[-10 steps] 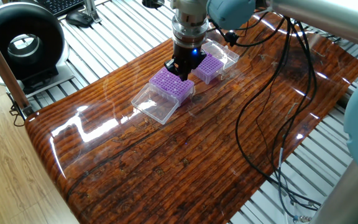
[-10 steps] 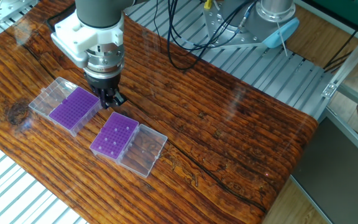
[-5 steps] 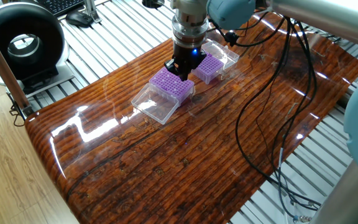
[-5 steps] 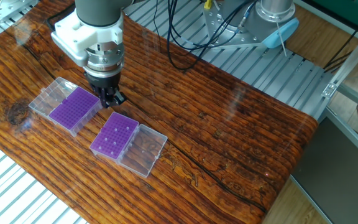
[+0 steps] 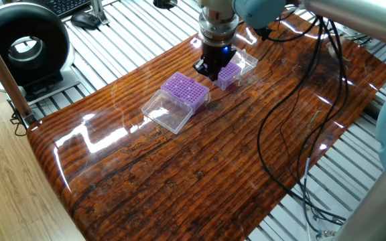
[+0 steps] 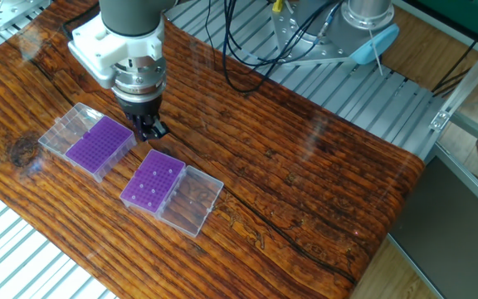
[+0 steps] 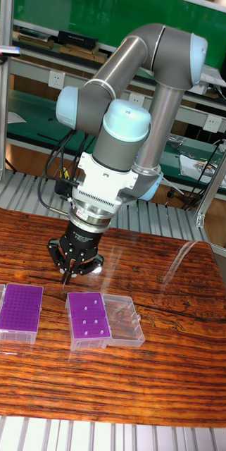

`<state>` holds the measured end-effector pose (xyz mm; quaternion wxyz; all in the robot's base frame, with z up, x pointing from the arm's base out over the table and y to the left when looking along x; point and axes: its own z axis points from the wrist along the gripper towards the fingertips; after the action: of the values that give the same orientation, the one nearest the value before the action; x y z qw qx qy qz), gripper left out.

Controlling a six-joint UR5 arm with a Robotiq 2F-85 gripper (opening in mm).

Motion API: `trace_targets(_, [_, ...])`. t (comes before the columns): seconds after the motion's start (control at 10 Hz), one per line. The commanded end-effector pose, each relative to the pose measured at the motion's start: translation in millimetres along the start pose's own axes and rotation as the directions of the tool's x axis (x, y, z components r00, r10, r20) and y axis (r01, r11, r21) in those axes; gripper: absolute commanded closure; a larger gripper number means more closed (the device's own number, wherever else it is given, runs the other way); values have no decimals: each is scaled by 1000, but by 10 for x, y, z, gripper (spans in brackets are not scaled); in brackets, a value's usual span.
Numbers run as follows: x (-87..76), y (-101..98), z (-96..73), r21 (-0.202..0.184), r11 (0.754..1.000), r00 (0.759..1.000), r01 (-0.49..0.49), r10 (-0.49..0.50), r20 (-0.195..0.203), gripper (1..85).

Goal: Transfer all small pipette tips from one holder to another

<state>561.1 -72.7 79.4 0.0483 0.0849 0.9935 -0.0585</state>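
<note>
Two purple boxes lie open on the wooden table, each with a clear lid hinged beside it. One box [image 5: 185, 89] [image 6: 98, 143] [image 7: 20, 304] carries a dense grid of empty holes. The other box [image 5: 230, 73] [image 6: 154, 178] [image 7: 88, 315] shows only several scattered tips. My gripper [image 5: 210, 67] [image 6: 149, 129] [image 7: 70, 271] hangs between the two boxes. Its fingers are close together, and a thin pale tip [image 7: 66, 275] points down from them.
Black cables [image 5: 293, 100] trail across the table's right half. A round black device [image 5: 22, 43] stands off the table at the left. Clear lids [image 6: 191, 199] [image 6: 66, 129] lie flat beside the boxes. Slatted metal bench [image 6: 372, 91] surrounds the table.
In one fixed view my gripper has moved slightly to the right. The boxes have not moved.
</note>
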Motion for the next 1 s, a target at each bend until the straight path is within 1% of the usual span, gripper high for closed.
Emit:
trace_targets(0.0, [-17,-127,-11,43,992,993,-116,116,10,847])
trace_targets(0.1, [-17,-147,-12,50,989,990,-142,141,13,847])
trace_targets(0.2, [-40,-159,-13,53,986,987,-159,158,23,847])
trace_targets(0.5, [-54,-121,-11,37,983,983,-180,179,26,847])
trace_targets(0.7, [-52,-113,-11,35,987,987,-159,158,24,847])
trace_targets(0.8, [-41,-74,-9,21,989,989,-147,146,18,847])
trace_targets(0.9, [-26,-61,-9,17,991,991,-133,133,11,847])
